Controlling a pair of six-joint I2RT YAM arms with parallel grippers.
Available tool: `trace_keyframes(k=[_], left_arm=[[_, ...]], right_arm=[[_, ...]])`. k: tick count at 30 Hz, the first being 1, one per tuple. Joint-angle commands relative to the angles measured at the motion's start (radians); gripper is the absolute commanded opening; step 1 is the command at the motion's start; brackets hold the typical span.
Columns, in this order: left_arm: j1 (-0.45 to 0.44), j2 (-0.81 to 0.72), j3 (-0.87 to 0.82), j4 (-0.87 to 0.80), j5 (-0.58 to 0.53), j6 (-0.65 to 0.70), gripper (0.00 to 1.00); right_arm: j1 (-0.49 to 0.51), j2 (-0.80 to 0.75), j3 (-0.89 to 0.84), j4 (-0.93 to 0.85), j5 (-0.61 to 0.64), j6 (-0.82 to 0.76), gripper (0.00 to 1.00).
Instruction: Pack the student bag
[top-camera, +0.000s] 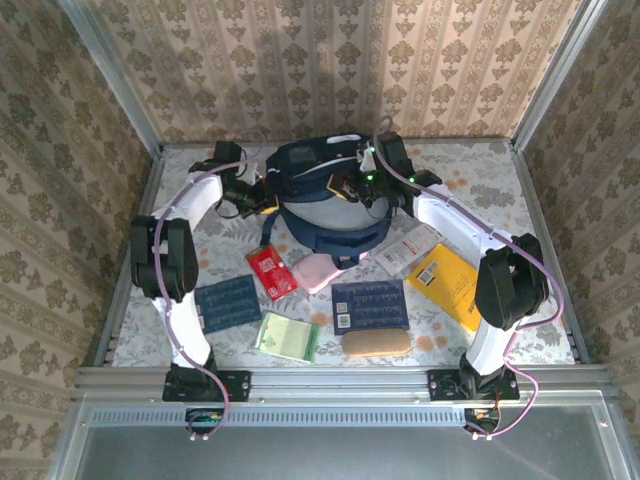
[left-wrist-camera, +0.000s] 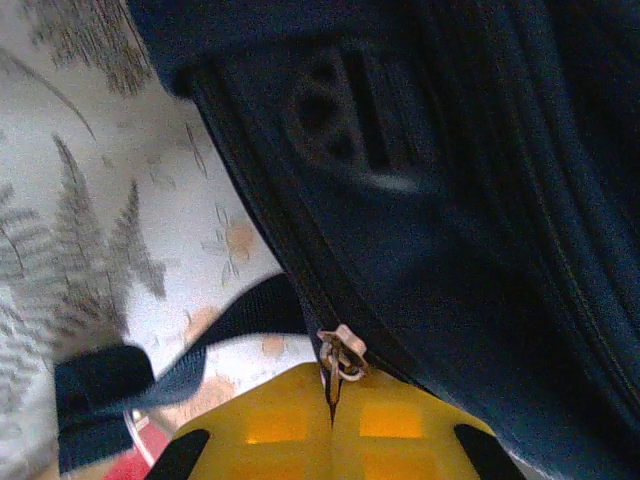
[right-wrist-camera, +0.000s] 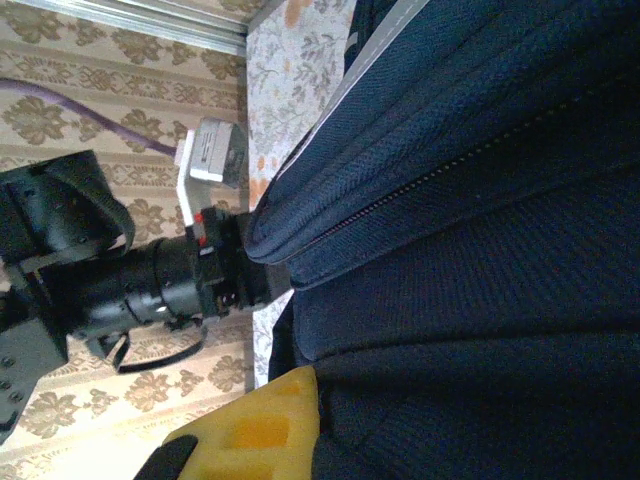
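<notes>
The student bag (top-camera: 325, 200), dark navy with a grey inner lining, lies at the back middle of the table. My left gripper (left-wrist-camera: 333, 400) sits at the bag's left side (top-camera: 262, 205), its yellow fingers shut on the pale metal zipper pull (left-wrist-camera: 342, 355) of the bag's dark zipper track. My right gripper (top-camera: 340, 188) is on top of the bag. One of its yellow fingers (right-wrist-camera: 255, 425) presses against a fold of the navy fabric (right-wrist-camera: 470, 250); the other finger is hidden under that fabric.
In front of the bag lie a red packet (top-camera: 271, 272), a pink item (top-camera: 318, 272), two navy booklets (top-camera: 228, 302) (top-camera: 369, 305), a green notebook (top-camera: 288, 336), a tan pouch (top-camera: 377, 343), a white packet (top-camera: 408, 248) and a yellow book (top-camera: 447, 282). Patterned walls enclose the table.
</notes>
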Motion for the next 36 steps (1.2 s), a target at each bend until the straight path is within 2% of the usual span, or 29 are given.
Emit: trace_keyframes(k=[1, 6, 14, 19, 21, 23, 26, 29, 33, 36], left_arm=[[0.050, 0.078, 0.105, 0.032, -0.059, -0.039, 0.00], [0.076, 0.183, 0.216, 0.010, -0.058, -0.050, 0.02], [0.101, 0.301, 0.332, 0.060, 0.033, -0.108, 0.08], [0.121, 0.390, 0.401, 0.057, 0.059, -0.142, 0.09], [0.133, 0.410, 0.404, 0.072, 0.059, -0.165, 0.15], [0.134, 0.408, 0.406, 0.101, 0.111, -0.181, 0.22], [0.136, 0.349, 0.348, 0.212, 0.168, -0.250, 0.29], [0.146, 0.243, 0.268, 0.302, 0.158, -0.322, 0.40], [0.167, 0.098, 0.210, 0.267, 0.096, -0.337, 0.48], [0.184, -0.039, 0.101, 0.264, 0.011, -0.342, 0.51]], right_arm=[[-0.014, -0.055, 0.064, 0.045, -0.045, 0.021, 0.00], [-0.009, -0.066, 0.060, 0.053, -0.039, 0.019, 0.00], [-0.003, -0.051, 0.058, 0.066, -0.041, 0.041, 0.00], [-0.005, -0.059, 0.046, 0.088, 0.020, 0.074, 0.00], [-0.005, -0.061, 0.043, 0.109, 0.038, 0.088, 0.00], [-0.006, -0.054, 0.049, 0.112, 0.060, 0.103, 0.00], [-0.004, -0.053, 0.039, 0.110, 0.141, 0.141, 0.00], [-0.004, -0.070, -0.002, 0.145, 0.273, 0.210, 0.00], [-0.003, -0.088, -0.054, 0.217, 0.448, 0.301, 0.00], [-0.001, -0.105, -0.123, 0.331, 0.580, 0.380, 0.00]])
